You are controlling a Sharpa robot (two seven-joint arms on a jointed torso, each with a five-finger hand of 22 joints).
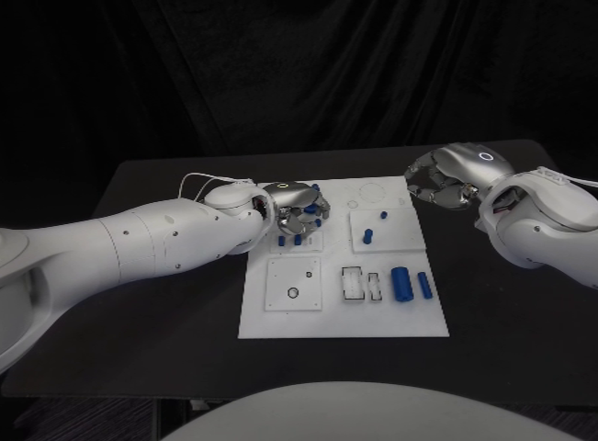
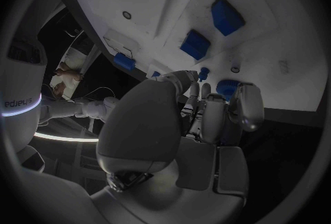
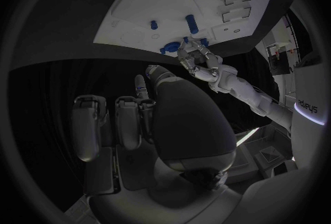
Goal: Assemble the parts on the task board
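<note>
Two blue cylinders (image 1: 402, 284) lie side by side on the task board (image 1: 345, 322), long axes running toward the robot; left hand (image 1: 296, 209) over the board, grasp unclear; right hand (image 1: 440, 181) released beside it

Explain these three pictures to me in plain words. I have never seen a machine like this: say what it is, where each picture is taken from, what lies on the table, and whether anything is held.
This is a robot with two white arms, each ending in a silver many-fingered hand. The square picture looks down from a camera on its head at a black table. The two round pictures come from cameras at its wrists, looking past each hand.

On the table lies a white task board. Small blue parts lie on it or stand in it, some upright like pegs.

The left hand is down over the board's far left corner, fingers curled among the small blue pieces there. Whether it grips one, I cannot tell. The right hand is beside the board's far right corner, over the table, fingers curled, holding nothing.
</note>
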